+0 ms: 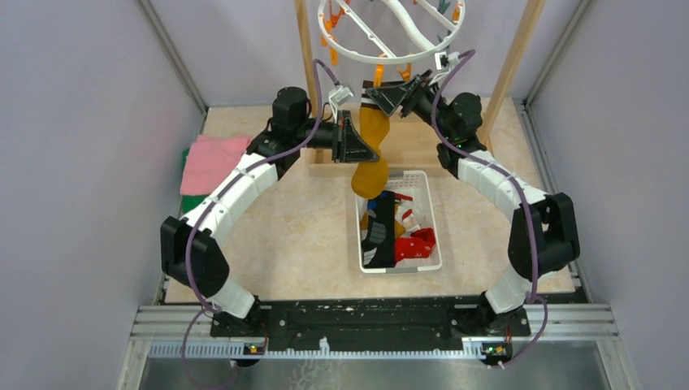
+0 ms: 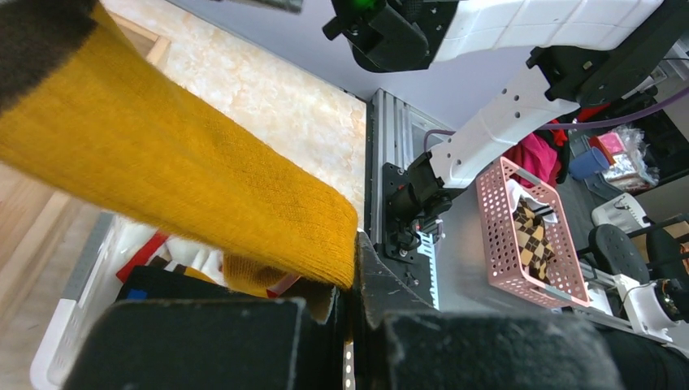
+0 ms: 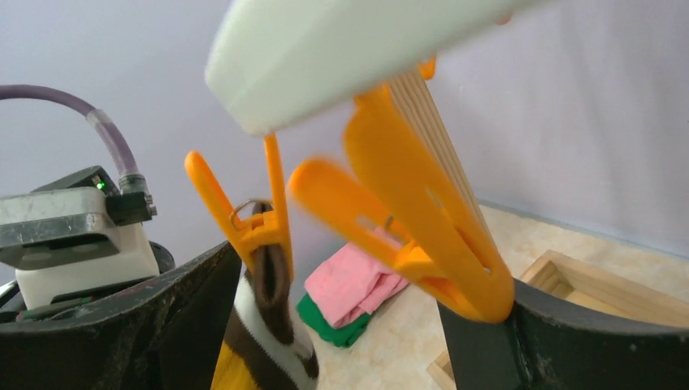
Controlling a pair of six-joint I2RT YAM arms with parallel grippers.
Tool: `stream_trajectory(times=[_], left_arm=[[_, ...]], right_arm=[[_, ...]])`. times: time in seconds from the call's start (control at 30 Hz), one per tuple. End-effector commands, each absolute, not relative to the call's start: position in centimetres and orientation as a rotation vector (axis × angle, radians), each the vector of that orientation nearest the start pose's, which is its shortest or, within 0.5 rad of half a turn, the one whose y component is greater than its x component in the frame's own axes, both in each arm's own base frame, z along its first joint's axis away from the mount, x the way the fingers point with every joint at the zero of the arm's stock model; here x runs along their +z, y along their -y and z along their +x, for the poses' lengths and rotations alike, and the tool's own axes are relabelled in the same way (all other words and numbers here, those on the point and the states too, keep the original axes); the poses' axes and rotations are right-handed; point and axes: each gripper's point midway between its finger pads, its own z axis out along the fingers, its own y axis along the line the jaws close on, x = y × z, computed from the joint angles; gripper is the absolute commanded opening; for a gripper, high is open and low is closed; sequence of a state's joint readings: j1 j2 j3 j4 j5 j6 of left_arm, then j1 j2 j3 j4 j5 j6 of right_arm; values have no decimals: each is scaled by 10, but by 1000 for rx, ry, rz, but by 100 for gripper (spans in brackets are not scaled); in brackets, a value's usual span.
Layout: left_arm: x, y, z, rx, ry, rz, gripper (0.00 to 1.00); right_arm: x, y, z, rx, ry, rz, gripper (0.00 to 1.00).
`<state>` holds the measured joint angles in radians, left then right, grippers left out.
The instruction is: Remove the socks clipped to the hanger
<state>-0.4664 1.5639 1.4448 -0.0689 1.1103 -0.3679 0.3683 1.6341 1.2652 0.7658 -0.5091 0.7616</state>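
Note:
The white ring hanger [image 1: 390, 32] hangs at the top centre with orange clips. A mustard yellow sock [image 1: 372, 150] hangs from one orange clip [image 1: 378, 77] above the white basket. My left gripper [image 1: 351, 138] is shut on the sock's lower part; in the left wrist view the fingers [image 2: 353, 284] pinch the sock [image 2: 162, 179]. My right gripper [image 1: 390, 96] is open beside the clip. In the right wrist view the clip [image 3: 252, 219] grips the sock's brown and white cuff [image 3: 268, 325] between my open fingers [image 3: 122, 325], and a second orange clip [image 3: 414, 227] hangs nearer.
The white slotted basket [image 1: 426, 183] holds a black sock [image 1: 379, 231] and a red sock [image 1: 416, 244]. Folded pink cloth [image 1: 211, 158] on green cloth [image 1: 191, 201] lies at the left. Wooden frame posts [image 1: 306, 49] stand behind. A pink basket [image 2: 528, 236] sits off the table.

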Motion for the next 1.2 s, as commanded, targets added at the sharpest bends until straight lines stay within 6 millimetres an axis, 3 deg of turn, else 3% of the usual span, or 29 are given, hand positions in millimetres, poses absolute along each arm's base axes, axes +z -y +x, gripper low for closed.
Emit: stream_trajectory(times=[0.0, 0.23, 0.4, 0.77, 1.03, 1.17], left_arm=[[373, 324, 273, -1520, -1565, 1009, 0], [370, 326, 275, -1520, -1578, 1002, 0], [369, 326, 275, -1512, -1580, 1003, 0], [363, 326, 277, -1498, -1595, 999, 0], [361, 326, 277, -1500, -1600, 998, 0], [363, 326, 277, -1501, -1596, 1000, 0]], right_arm=[[458, -281, 412, 1303, -1133, -274, 83], [470, -284, 406, 1399, -1050, -234, 68], [476, -287, 398, 1437, -982, -206, 67], [489, -274, 385, 1523, -843, -125, 74], [485, -269, 384, 1542, -786, -42, 79], [474, -266, 379, 1507, -805, 1, 82]])
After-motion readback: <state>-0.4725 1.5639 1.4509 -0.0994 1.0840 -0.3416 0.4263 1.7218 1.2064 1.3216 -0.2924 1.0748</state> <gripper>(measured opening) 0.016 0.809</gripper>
